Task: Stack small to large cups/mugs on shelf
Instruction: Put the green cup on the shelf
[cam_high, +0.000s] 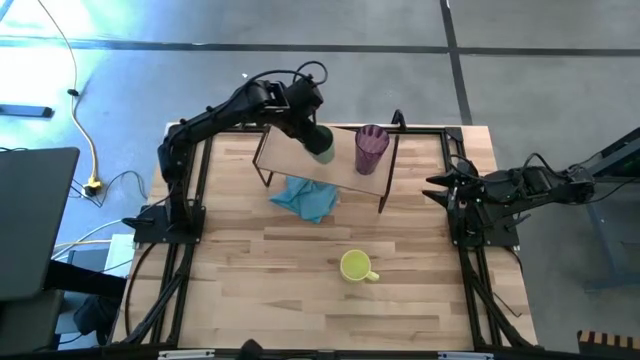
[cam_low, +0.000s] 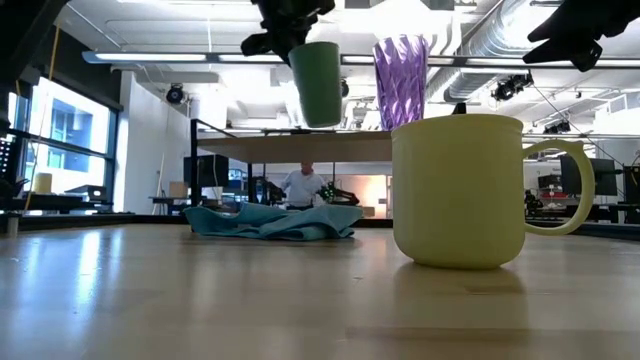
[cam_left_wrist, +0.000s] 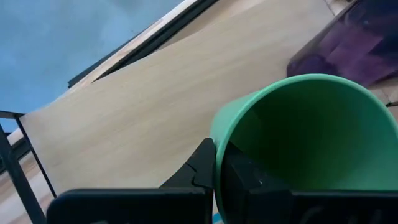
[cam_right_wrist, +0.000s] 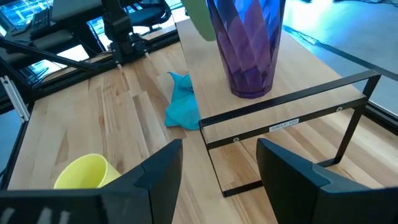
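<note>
Green cup (cam_high: 321, 141) hangs in the left pincer (cam_high: 312, 133) over the shelf (cam_high: 290, 152) near the bench's (cam_high: 250, 270) far edge from above, just beside the purple tumbler (cam_high: 371, 149); the yellow mug (cam_high: 356, 267) sits mid-bench. Low down, the cup floats clear above the shelf. At the wrists, left fingers (cam_left_wrist: 202, 165) clamp the cup's rim; the right pincer (cam_right_wrist: 217, 165) gapes empty at the right edge.

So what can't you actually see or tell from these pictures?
- Left hand: in the high view the arm covers its grip on the green cup; the low view crops it.
- Green cup's base: the left wrist view shows only its inside.
- Purple tumbler: rim cut off in the right wrist view.
- Teal cloth: partly under the shelf.
- Person in the low view: too small.
</note>
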